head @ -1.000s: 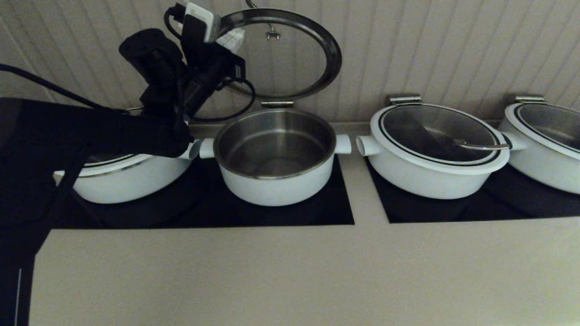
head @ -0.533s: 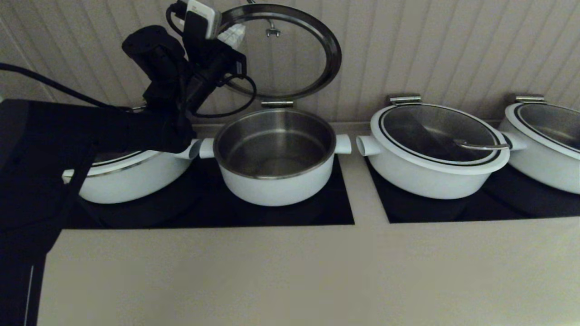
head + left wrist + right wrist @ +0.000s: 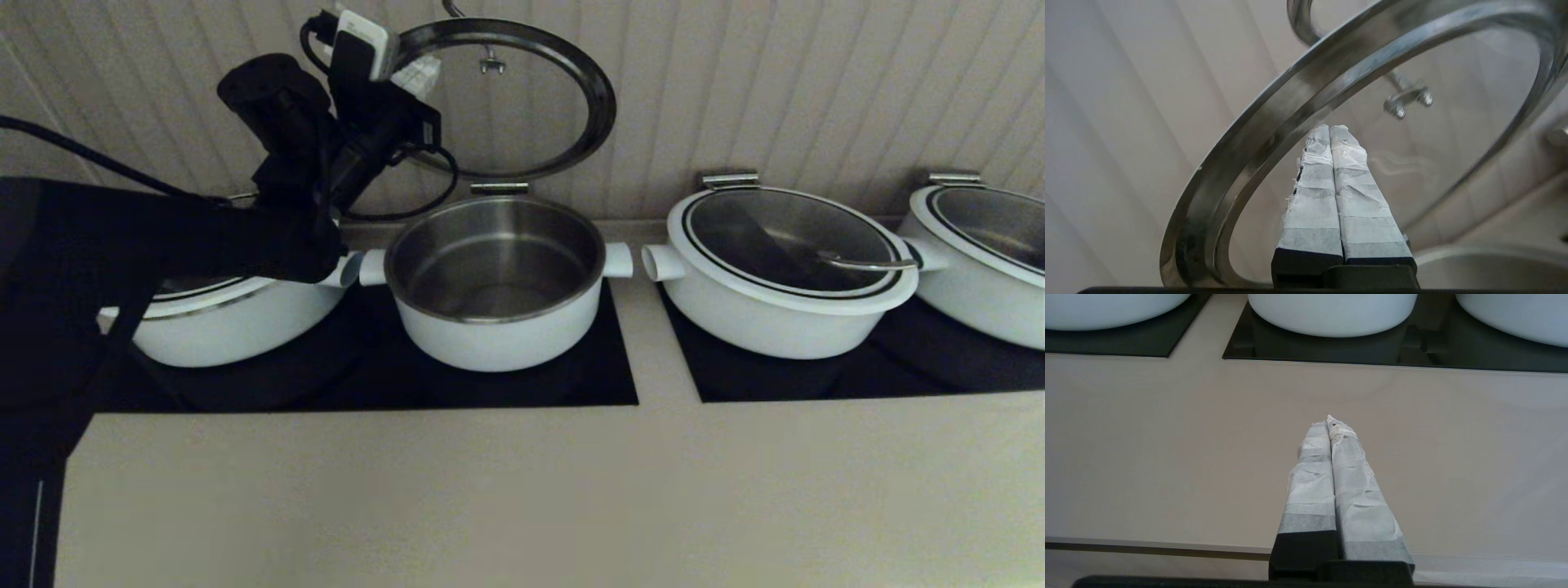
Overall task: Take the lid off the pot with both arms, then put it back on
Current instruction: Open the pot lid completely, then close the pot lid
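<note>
The lid [image 3: 522,98] stands swung up on edge behind the pot [image 3: 496,286], its glass face toward the camera and its lower rim down by the steel hinge bracket [image 3: 499,188] at the pot's back edge, the ribbed wall panelling [image 3: 816,82] showing through the glass. The pot sits open on the black cooktop panel [image 3: 490,384], steel inside bare, a white stub handle out to each side. Up at the lid's left edge is the left gripper [image 3: 1333,130], its taped fingers [image 3: 1314,196] pressed together with nothing between them, tips resting against the underside of the glass just inside the steel rim; the handle's two mounting screws [image 3: 1406,102] show just beyond. From the head view the left arm [image 3: 163,237] reaches up across the wide pot on the far left [image 3: 229,322]. The right gripper [image 3: 1331,422] hangs low over the beige counter [image 3: 1167,449] in front of the cooktops, well away from the lid, fingers closed on nothing. To the right, on a second black panel, two wider pots [image 3: 784,278] sit with lids down.
</note>
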`<state>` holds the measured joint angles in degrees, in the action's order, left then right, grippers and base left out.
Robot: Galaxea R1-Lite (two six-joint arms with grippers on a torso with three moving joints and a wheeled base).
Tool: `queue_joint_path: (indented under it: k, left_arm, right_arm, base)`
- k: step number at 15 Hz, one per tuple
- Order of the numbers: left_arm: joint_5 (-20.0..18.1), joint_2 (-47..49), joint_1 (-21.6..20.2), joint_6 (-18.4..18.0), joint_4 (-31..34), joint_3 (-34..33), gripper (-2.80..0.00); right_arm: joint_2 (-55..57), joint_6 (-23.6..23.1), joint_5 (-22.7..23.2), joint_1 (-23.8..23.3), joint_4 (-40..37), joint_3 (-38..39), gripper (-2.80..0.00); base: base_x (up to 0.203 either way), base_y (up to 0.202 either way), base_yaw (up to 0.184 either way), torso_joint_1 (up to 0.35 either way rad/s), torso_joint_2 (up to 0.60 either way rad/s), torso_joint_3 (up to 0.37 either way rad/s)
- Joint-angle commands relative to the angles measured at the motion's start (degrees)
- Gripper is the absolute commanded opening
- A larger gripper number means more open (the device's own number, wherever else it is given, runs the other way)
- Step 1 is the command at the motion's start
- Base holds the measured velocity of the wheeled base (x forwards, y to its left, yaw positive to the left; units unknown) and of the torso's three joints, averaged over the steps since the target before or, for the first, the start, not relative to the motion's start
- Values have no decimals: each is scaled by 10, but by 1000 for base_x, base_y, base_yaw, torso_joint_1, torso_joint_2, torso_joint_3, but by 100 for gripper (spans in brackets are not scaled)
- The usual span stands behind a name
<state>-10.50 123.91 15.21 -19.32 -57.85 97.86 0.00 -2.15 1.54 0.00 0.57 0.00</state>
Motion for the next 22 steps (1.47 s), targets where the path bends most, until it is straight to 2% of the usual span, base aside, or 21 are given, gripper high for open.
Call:
queue_joint_path:
  k: [1, 8, 16, 19, 22]
  left_arm:
    - [-1, -20, 0, -1, -4, -35, -280]
    - [0, -37, 0, -2, -9, -81, -280]
    - [0, -41, -2, -2, -6, -87, -280]
    - [-1, -61, -2, -2, -5, -137, -280]
    - [-2, -98, -2, -6, -8, -241, -280]
  right_arm:
    - [0, -1, 0, 0, 0, 0, -280]
    - [0, 0, 0, 0, 0, 0, -280]
    - [1, -1, 0, 0, 0, 0, -280]
    - [0, -1, 0, 0, 0, 0, -280]
    - [0, -1, 0, 0, 0, 0, -280]
  base:
    - [0, 0, 0, 0, 0, 0]
    - [0, 0, 0, 0, 0, 0]
    - [0, 0, 0, 0, 0, 0]
    - [0, 0, 0, 0, 0, 0]
    - [0, 0, 0, 0, 0, 0]
